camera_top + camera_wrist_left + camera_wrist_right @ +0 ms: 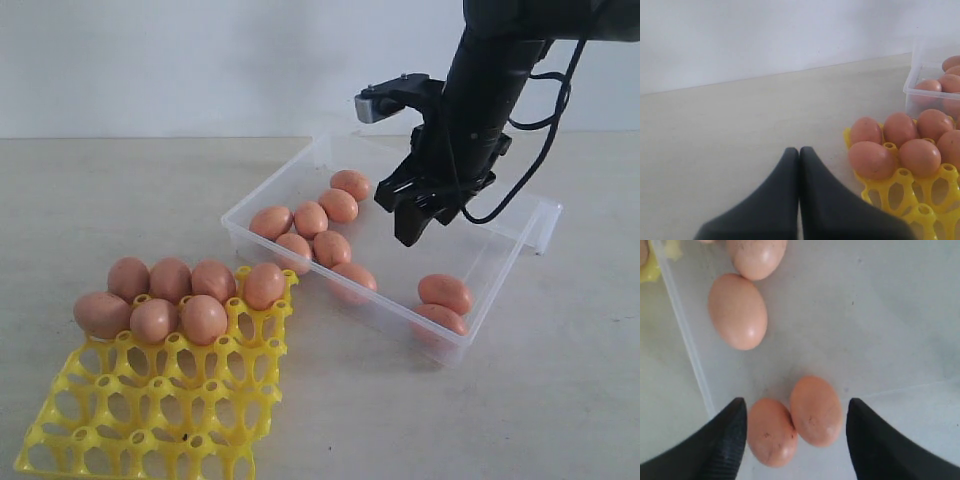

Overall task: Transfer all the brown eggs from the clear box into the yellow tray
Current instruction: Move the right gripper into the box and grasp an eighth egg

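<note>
Brown eggs (816, 411), two touching, under the wide-open right pincer (796, 407): centre on one; height's hard to judge, so descend slowly, squeeze softly.

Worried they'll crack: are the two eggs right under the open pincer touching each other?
Touching. The right wrist view shows one egg pressed against the other egg, no gap between them.
</note>
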{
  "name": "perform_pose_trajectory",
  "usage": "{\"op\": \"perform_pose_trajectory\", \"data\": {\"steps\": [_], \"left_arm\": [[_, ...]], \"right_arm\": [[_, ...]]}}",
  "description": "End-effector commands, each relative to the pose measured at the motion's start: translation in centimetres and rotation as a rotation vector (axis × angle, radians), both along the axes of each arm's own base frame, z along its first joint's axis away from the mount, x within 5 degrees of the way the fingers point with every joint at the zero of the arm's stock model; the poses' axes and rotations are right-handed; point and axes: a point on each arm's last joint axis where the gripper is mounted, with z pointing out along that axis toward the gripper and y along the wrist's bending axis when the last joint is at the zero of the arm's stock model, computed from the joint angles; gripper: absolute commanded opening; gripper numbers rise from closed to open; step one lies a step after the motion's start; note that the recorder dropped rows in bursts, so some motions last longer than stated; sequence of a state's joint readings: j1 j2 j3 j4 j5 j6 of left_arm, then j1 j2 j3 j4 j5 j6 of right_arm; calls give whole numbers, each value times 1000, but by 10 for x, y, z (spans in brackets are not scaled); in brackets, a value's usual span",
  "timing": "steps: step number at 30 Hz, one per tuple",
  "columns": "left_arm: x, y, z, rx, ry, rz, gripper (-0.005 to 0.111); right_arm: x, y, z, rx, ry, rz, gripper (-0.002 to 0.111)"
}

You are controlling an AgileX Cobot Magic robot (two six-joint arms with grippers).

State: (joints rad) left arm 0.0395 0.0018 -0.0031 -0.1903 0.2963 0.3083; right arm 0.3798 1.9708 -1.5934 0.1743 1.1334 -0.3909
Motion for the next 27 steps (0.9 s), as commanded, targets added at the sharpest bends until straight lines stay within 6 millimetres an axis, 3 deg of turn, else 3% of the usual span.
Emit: {"op": "perform_pose_trajectory", "data": {"steps": [1, 10, 27], "left_arm": [[0, 0, 0, 5, -7, -5, -4], [0, 0, 0, 5, -7, -5, -4], [0, 0, 0, 5, -7, -5, -4]], "right_arm": [[10, 1, -9, -16, -53, 8, 58], [15, 1, -59, -97, 80, 10, 58], [5, -5, -87, -184, 256, -61, 58]]}}
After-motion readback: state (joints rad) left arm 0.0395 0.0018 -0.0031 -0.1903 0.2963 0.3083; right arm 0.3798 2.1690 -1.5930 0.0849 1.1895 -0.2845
